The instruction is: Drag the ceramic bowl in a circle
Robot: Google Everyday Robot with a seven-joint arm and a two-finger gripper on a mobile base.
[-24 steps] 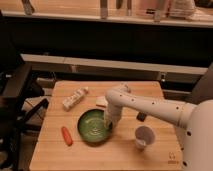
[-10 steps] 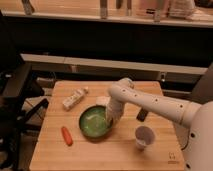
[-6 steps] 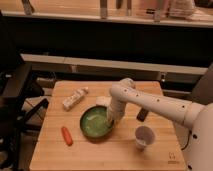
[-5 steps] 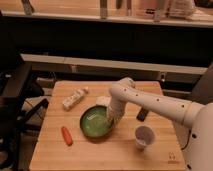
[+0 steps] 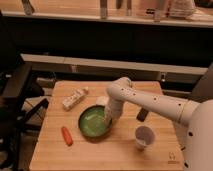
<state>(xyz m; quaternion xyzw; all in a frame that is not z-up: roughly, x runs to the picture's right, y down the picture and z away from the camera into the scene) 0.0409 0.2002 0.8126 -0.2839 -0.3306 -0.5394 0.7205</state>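
Wooden table (image 5: 100, 156), light top, seen from the front and above. Ceramic bowl (image 5: 95, 121) sits upright on the table a little left of its middle: round, shallow, glossy green, dark rim, pale ring marks inside. Gripper (image 5: 109, 120) is down at the bowl's right rim, pointing downward, its tip at or just inside the edge; whether it actually touches the rim cannot be told, and whether the claw is spread or pressed together cannot be told either. White arm (image 5: 150, 100) runs from the gripper up over the bowl's right side, bends at an elbow behind the bowl, then stretches away to the right. Small white cup (image 5: 144, 137) stands upright to the right of the bowl and slightly nearer the front edge, apart from it. Orange carrot-shaped piece (image 5: 66, 135) lies to the bowl's left front, near but not touching. Pale oblong packet (image 5: 75, 98) lies behind and left of the bowl, angled. Small white item (image 5: 102, 100) sits just behind the bowl, partly hidden by the arm. Small dark object (image 5: 142, 114) rests right of the bowl, under the arm.
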